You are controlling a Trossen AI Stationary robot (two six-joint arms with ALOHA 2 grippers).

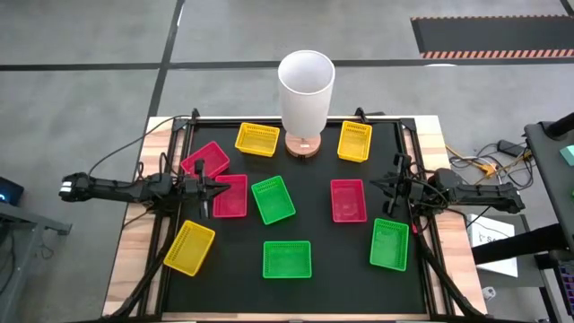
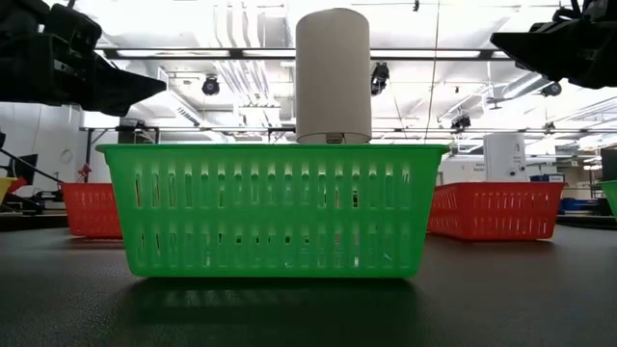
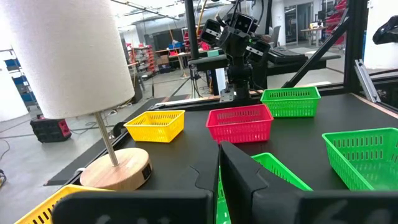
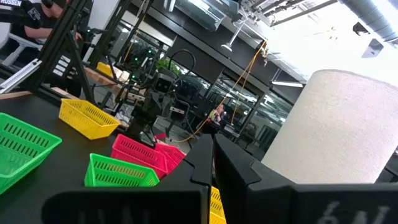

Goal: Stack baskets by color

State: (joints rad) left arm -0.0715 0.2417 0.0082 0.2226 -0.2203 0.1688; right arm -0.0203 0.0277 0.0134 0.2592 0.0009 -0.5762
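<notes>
Several small mesh baskets lie apart, bottoms down, on the black mat (image 1: 323, 287), none stacked. Three are red (image 1: 204, 159) (image 1: 230, 196) (image 1: 348, 200), three yellow (image 1: 257, 139) (image 1: 354, 141) (image 1: 189, 247) and three green (image 1: 273, 199) (image 1: 287, 259) (image 1: 389, 243). My left gripper (image 1: 209, 189) hovers shut at the mat's left edge, level, beside the left red baskets. My right gripper (image 1: 384, 186) hovers shut at the mat's right edge, beside the right red basket. Both wrist views show the fingers closed on nothing (image 3: 221, 165) (image 4: 211, 158).
A tall white cylinder on a round wooden base (image 1: 306, 90) stands at the mat's far middle, between the two far yellow baskets. The mat lies in a black frame on a wooden table (image 1: 130, 269). In the low view the near green basket (image 2: 275, 207) fills the foreground.
</notes>
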